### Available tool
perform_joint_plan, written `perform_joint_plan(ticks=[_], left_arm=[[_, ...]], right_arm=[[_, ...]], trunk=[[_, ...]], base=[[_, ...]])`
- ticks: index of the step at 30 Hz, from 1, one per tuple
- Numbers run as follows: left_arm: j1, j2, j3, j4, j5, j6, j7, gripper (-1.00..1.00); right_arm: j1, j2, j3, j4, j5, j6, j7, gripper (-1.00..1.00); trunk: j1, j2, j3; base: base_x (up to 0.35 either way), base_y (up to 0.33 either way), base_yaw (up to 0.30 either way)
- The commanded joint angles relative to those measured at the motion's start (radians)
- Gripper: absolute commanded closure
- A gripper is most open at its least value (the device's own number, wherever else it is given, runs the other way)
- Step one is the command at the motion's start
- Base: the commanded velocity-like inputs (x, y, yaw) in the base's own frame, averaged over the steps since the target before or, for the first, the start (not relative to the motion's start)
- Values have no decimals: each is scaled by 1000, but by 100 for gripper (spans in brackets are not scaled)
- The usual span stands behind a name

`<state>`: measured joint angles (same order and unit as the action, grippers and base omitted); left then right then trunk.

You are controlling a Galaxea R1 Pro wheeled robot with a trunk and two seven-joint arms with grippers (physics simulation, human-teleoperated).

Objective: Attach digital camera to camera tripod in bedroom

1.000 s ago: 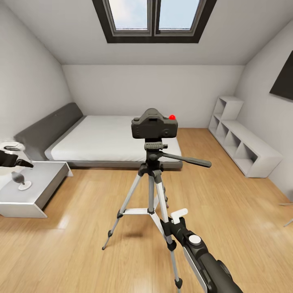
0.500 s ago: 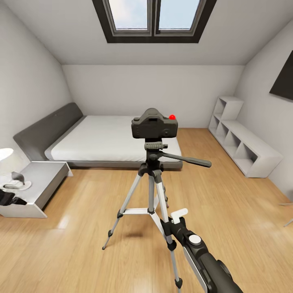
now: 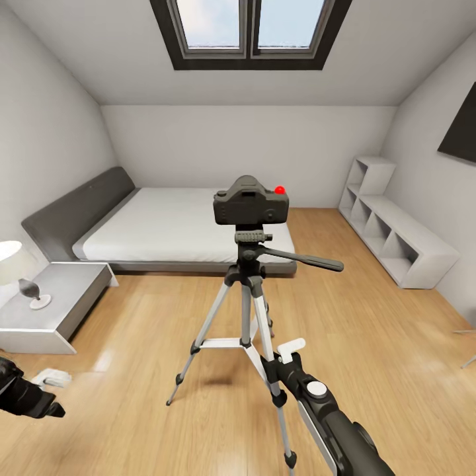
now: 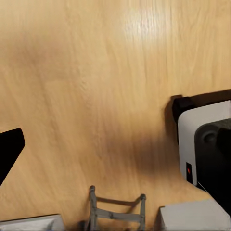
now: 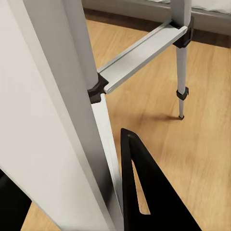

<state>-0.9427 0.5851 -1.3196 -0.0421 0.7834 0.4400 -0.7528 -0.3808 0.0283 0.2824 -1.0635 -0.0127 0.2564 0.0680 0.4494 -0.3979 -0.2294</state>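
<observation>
from my head view i see the digital camera [image 3: 250,202] sitting upright on top of the camera tripod [image 3: 246,311], its base touching the tripod head, with the red button [image 3: 280,190] showing at its upper right corner. the tripod stands on the wood floor [image 3: 370,344] in the middle of the bedroom, legs spread, its long black pan handle [image 3: 304,260] pointing off to the right. behind it lies the low grey bed [image 3: 165,225] against the far wall, with the skylight [image 3: 250,30] above and the white cubby shelf [image 3: 390,231] along the right wall. a grey nightstand [image 3: 63,307] sits at the left with a small lamp [image 3: 20,271] on it. my right gripper [image 3: 284,360] is low and close to the near tripod leg, one white tab showing beside the leg; in the right wrist view i get one black finger [image 5: 149,192] just beside the silver leg [image 5: 62,110] and a cross brace [image 5: 144,55] running off to another leg, but i cannot tell how wide the fingers stand or whether they touch the leg. my left gripper [image 3: 30,396] hangs low at the left edge, well apart from the tripod, over bare floor; in the left wrist view just one black fingertip [image 4: 9,151] shows over the wood, so i cannot tell its spread either, and part of the robot's own base [image 4: 204,154] shows there.
</observation>
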Motion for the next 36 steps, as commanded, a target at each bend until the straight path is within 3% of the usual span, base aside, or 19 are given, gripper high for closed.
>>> perform_joint_plan(ticks=[1,6,7,12,17,18,19,25,26,29,36], left_arm=[[19,-18,-7,6,12,0,17,-100],[103,-88,-7,27,15,-12,124,-100],[127,-112,-7,31,16,-11,170,-100],[166,-172,-7,35,17,17,261,-100],[187,-251,-6,34,16,100,300,-100],[196,-289,-6,34,16,138,308,-100],[203,-307,-6,34,16,154,310,-100],[274,-408,-6,34,16,197,319,-100],[306,-436,-5,34,18,185,320,-100],[375,-476,-2,33,33,111,321,-100],[492,-508,1,33,130,-92,322,-100]], right_arm=[[-1,0,-2,0,14,6,1,100],[-1,-1,-2,-1,14,9,1,100],[-1,-1,-2,-1,14,10,1,100],[0,-1,-2,-1,14,12,1,100],[-1,-1,-2,-1,14,12,1,100],[-1,-1,-2,-1,14,12,1,100],[-1,-1,-2,-1,14,13,1,100],[-1,-1,-2,-1,14,13,1,100],[-1,-1,-2,-1,14,13,1,100],[0,-2,-1,0,14,13,1,100],[0,-2,0,-1,14,14,1,100]], trunk=[[1,-2,-2],[1,-2,-2],[1,-2,-2],[1,-2,-2],[1,-2,-2],[1,-2,-2],[1,-2,-2],[1,-2,-2],[1,-2,-2],[1,-2,-2],[1,-2,-2]], base=[[0,0,0],[0,0,0],[0,0,0],[0,0,0],[0,0,0],[0,0,0],[0,0,0],[0,0,0],[0,0,0],[0,0,0],[0,0,0]])
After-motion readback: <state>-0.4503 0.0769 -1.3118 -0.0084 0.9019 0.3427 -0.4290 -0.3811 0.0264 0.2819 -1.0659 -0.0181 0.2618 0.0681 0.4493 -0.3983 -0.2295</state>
